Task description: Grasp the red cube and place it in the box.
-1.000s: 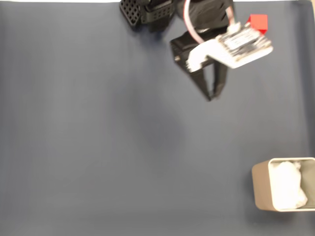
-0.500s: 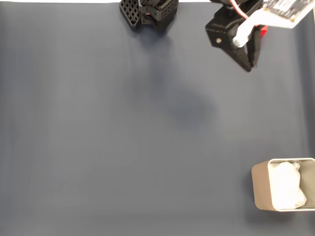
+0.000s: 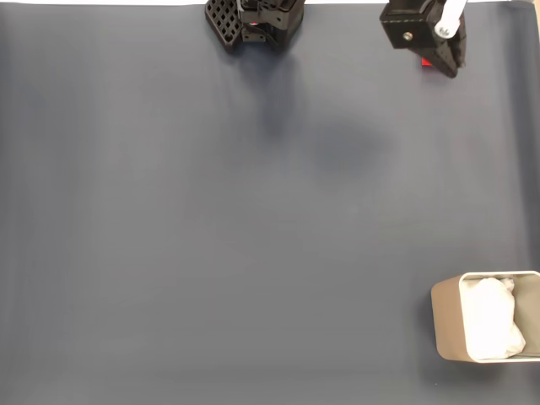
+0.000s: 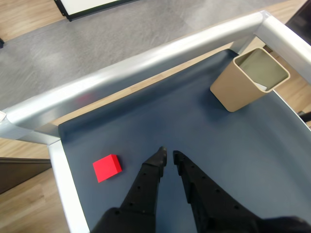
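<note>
A: What does the fixed view show?

B: The hand sits at the top right of the dark blue table, its black fingers pointing down the picture. A sliver of the red cube peeks out just beside them. The beige box stands far off at the lower right, white soft stuff inside it. The arm's black base is at the top edge.

A: And the wrist view?

B: The hand is narrow, its two black fingers nearly together with a slim gap, and it holds nothing. The red cube lies flat on the table to the left of the fingertips, apart from them, near the silver rail. The box stands at the upper right.
</note>
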### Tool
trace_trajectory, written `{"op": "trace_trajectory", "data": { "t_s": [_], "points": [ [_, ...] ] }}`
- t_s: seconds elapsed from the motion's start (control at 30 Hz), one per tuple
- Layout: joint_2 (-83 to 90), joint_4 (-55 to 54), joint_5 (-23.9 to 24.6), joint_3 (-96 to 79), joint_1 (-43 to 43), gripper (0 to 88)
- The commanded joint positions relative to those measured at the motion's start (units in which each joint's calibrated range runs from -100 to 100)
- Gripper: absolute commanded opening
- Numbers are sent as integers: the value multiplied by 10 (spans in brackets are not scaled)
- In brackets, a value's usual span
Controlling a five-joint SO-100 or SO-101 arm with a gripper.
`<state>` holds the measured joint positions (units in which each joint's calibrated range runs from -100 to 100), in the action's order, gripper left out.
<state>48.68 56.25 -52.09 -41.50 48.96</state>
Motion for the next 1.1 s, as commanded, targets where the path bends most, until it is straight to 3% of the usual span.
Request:
{"op": "trace_trajectory", "data": {
  "t_s": [0.0, 1.07],
  "points": [
    [25, 3, -2, -4, 22, 20],
    [40, -20, -17, -100, 155, 154]
  ]
}}
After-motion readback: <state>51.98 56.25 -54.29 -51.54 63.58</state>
